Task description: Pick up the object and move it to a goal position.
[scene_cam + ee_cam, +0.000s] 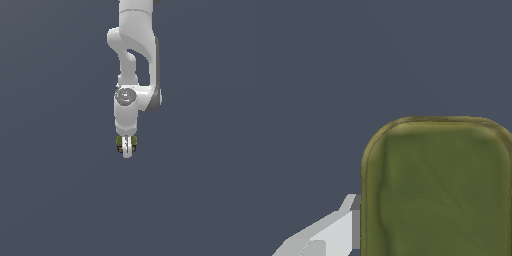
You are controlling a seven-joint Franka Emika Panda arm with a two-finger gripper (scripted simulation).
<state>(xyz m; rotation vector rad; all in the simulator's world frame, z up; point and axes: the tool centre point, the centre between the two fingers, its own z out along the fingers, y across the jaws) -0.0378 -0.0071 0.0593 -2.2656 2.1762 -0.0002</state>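
Observation:
The object (438, 190) is a squat olive-green item with a yellowish rim, and its top fills much of the wrist view. One white finger (331, 235) presses against its side; the other finger is outside that picture. In the exterior view the arm hangs straight down at the centre, and my gripper (127, 148) is shut on the object (119, 143). Olive and yellow edges peek out on both sides of the near finger. Whether the object rests on the surface or hangs above it cannot be told.
A plain dark grey-blue surface (50, 200) fills both views around the arm. No other objects, containers or edges show.

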